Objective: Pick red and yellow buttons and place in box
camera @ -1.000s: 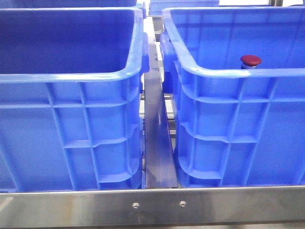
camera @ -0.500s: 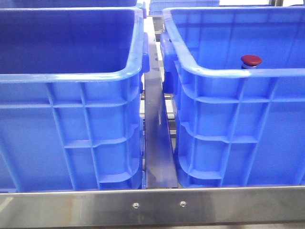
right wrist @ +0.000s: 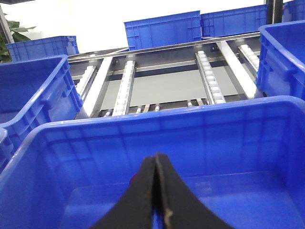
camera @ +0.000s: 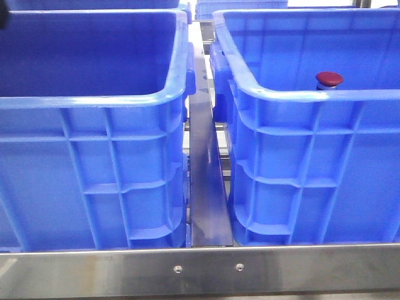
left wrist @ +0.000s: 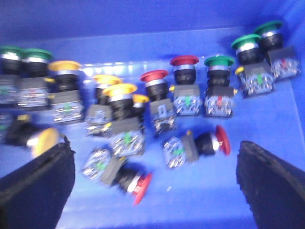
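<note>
1. Here, two blue crates side by side in the front view: left crate (camera: 94, 162) and right crate (camera: 312, 169), a metal rail (camera: 206, 187) between them, a steel bar (camera: 206, 270) across the foreground.
2. Inside the right crate, just behind its near rim: one red button (camera: 329, 79), cap upward, stem mostly hidden by the rim.
3. Left gripper (left wrist: 155, 186) wide apart over a crate floor (left wrist: 200, 200), black fingers (left wrist: 35, 186) at either side, nothing between them.
4. Below that gripper, a loose scatter of push buttons, picture somewhat blurred:
   - upright red buttons (left wrist: 154, 76) near the middle of the group, a second red cap just beside;
   - two red buttons lying on their sides (left wrist: 221, 140), nearer the fingers;
   - yellow buttons (left wrist: 119, 90) clustered together, some touching, one more tipped over beside the black finger;
   - green buttons (left wrist: 219, 61) standing toward the crate wall and corners.
5. Right gripper (right wrist: 156, 191) pressed together, fingertips touching, nothing visibly held; a small red patch at its side, too little showing to identify.
6. Right gripper hanging above a blue crate's interior (right wrist: 248, 143); roller tracks (right wrist: 209, 78) and more blue crates (right wrist: 164, 28) beyond.
</note>
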{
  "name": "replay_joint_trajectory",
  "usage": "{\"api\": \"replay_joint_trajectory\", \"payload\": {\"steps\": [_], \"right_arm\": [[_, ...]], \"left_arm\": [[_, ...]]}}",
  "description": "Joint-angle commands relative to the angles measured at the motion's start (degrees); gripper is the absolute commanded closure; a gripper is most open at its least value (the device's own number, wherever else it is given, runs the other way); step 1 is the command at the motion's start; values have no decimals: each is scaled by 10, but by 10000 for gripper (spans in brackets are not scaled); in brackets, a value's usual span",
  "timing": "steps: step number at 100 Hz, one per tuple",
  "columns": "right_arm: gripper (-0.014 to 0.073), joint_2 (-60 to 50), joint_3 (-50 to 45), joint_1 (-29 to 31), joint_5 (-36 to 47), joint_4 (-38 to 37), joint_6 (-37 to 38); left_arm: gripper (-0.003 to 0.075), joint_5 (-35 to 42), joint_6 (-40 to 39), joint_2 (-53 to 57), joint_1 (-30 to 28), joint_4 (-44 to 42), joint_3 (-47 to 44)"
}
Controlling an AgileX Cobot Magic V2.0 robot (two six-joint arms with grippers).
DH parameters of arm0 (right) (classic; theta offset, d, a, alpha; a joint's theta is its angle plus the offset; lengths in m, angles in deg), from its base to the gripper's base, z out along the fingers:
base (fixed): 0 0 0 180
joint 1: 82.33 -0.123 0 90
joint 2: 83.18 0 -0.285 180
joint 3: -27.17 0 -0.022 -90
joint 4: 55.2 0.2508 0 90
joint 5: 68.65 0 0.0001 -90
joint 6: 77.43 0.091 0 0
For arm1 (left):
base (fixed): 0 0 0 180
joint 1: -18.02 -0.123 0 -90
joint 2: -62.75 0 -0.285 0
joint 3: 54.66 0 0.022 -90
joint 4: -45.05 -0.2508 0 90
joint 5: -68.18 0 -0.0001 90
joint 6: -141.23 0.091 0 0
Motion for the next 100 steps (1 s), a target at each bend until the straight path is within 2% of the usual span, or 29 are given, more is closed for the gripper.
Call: {"api": "replay_joint_trajectory", "payload": {"steps": [1,9,30,100], "right_arm": [[697,-3,16,3,-20,0,-5],[697,-3,16,3,-20,0,-5],[697,-3,16,3,-20,0,-5],[697,-3,16,3,-20,0,-5]], "left_arm": [[80,58,46,-25,-36,54,29],[80,70,94,-48,-71,98,31],[80,87,137,-95,-128,104,31],[81,131,151,-223,-134,104,31]]}}
